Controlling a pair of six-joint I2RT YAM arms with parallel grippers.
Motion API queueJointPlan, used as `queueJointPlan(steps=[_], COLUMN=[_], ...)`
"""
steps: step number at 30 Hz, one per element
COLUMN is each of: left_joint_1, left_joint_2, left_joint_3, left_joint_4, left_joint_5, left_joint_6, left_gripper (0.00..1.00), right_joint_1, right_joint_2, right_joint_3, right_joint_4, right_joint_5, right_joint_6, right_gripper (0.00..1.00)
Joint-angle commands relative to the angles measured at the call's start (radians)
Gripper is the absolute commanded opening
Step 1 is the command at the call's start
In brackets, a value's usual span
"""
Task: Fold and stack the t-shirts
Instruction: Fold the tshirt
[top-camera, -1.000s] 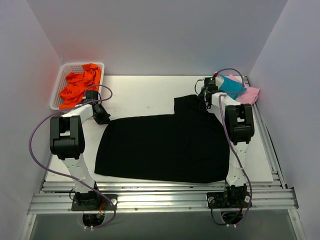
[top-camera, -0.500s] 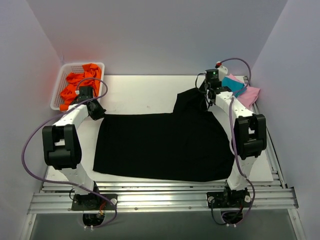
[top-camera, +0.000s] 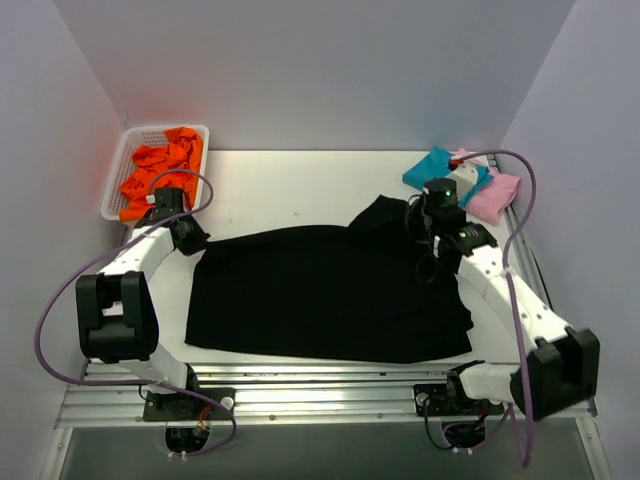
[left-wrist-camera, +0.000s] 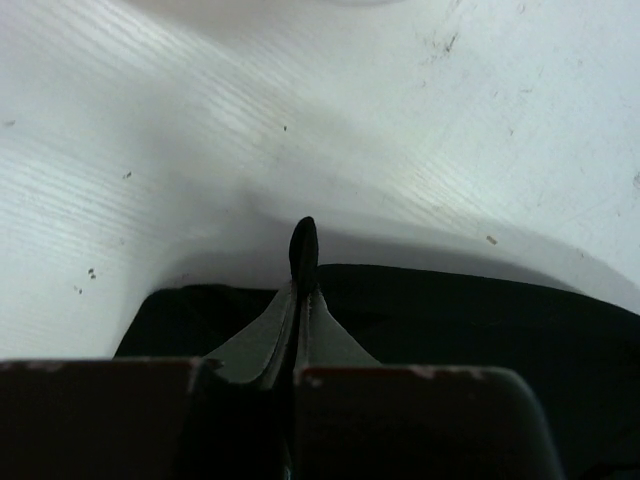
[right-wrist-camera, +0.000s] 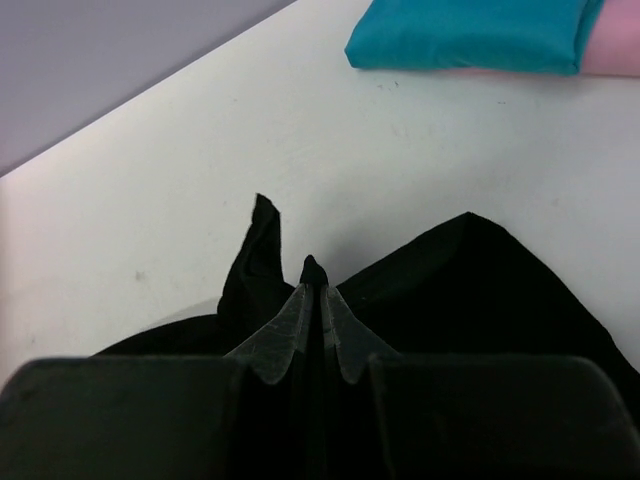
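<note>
Left gripper (left-wrist-camera: 300, 292) clenched on a pinch of the black t-shirt (top-camera: 330, 295) at its far left corner. Right gripper (right-wrist-camera: 313, 290) likewise clamped on a peak of the same cloth at the far right, where a loose flap stands up beside it.

Over the last second the right arm has drawn back from the far right corner of the desk (top-camera: 290, 190) and swung its elbow out to the near right. It has dragged its hold on the shirt nearer, while the left gripper has eased a little outward.

The shirt now lies wider and flatter across the middle of the desk. By the look of it, this is spreading before the first fold, which has not begun.

The pullback leaves the folded teal t-shirt (top-camera: 432, 168) on the pink t-shirt (top-camera: 495, 195) mostly in view as the waiting stack. The basket (top-camera: 118, 165) of orange cloth (top-camera: 155, 170) sits at far left.
</note>
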Motion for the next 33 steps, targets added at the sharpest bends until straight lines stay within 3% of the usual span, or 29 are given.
queueJointPlan(steps=[1,10,19,21,22,23,24,26,29,33], left_joint_1=[0.007,0.005,0.004,0.005,0.005,0.005,0.005,0.005,0.005,0.008], left_joint_2=[-0.097,-0.176,-0.228,-0.269,-0.283,-0.313,-0.329,-0.372,-0.415,-0.401], left_joint_3=[-0.038,-0.132,-0.230,-0.262,-0.270,-0.276,-0.287,-0.292,-0.286,-0.230], left_joint_4=[0.040,0.091,0.119,0.126,0.128,0.126,0.131,0.134,0.137,0.120], left_joint_5=[-0.023,-0.032,-0.067,-0.079,-0.083,-0.095,-0.101,-0.115,-0.135,-0.133], left_joint_6=[-0.004,-0.029,-0.052,-0.067,-0.078,-0.087,-0.095,-0.118,-0.139,-0.136], left_gripper=[0.02,0.02,0.02,0.05,0.10,0.25,0.71,0.97,0.94,0.94], right_joint_1=[0.050,0.240,0.308,0.308,0.306,0.305,0.291,0.264,0.185,0.128], right_joint_2=[-0.210,-0.646,-0.922,-1.020,-1.048,-1.074,-1.105,-1.099,-1.012,-0.746], right_joint_3=[-0.093,-0.351,-0.472,-0.456,-0.451,-0.442,-0.434,-0.408,-0.390,-0.391], right_joint_4=[-0.083,-0.290,-0.588,-0.660,-0.706,-0.723,-0.728,-0.709,-0.590,-0.369], right_joint_5=[0.088,0.079,0.050,0.060,0.057,0.053,0.044,0.022,-0.042,-0.093], right_joint_6=[0.042,0.254,0.437,0.490,0.501,0.519,0.523,0.500,0.408,0.319], right_gripper=[0.00,0.00,0.00,0.20,0.39,0.99,1.00,1.00,1.00,1.00])
